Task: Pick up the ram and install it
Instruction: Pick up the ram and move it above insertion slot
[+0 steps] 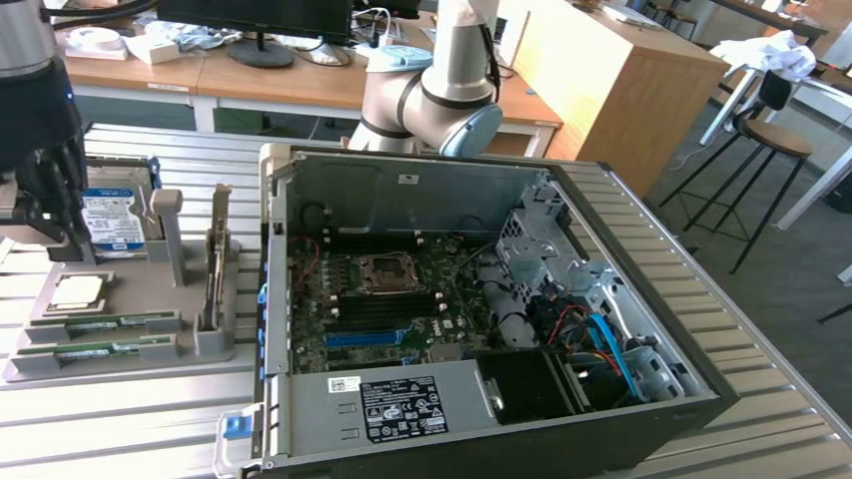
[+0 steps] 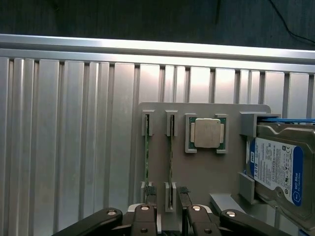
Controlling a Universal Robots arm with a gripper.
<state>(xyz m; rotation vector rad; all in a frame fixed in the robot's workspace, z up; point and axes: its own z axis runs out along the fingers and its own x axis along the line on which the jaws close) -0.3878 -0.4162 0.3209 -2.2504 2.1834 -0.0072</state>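
Lying on edge in the near slots of a flat grey plastic holder tray (image 1: 134, 374) (image 2: 197, 172) are a long thin green ram stick (image 1: 118, 322) (image 2: 171, 162) and a second ram stick (image 1: 114, 347) (image 2: 146, 157) just beside it. The tray rests on a ribbed silver aluminium desk (image 1: 120, 429) (image 2: 74, 137). Behind the sticks on the tray sit a square metal-topped processor chip (image 1: 78, 291) (image 2: 207, 133), a taller green card (image 1: 217, 259) standing on edge, and a blue-labelled hard drive (image 1: 114, 222) (image 2: 275, 169). The black gripper (image 1: 54, 235) (image 2: 167, 191) hangs over the tray at the exterior view's left. Its fingers (image 2: 184, 190) are only partly open and hold nothing. In the wrist view the ram stick nearer the processor lines up between them.

Toward the exterior view's right, a black open computer case (image 1: 600, 439) lies on its side, showing a green motherboard (image 1: 386, 319). Beyond it rises the pale grey robot arm (image 1: 440, 100). Farther back stand pale wooden office desks (image 1: 266, 85), a dark monitor (image 1: 253, 20), a round-topped stool (image 1: 772, 140) and grey floor (image 1: 785, 299).
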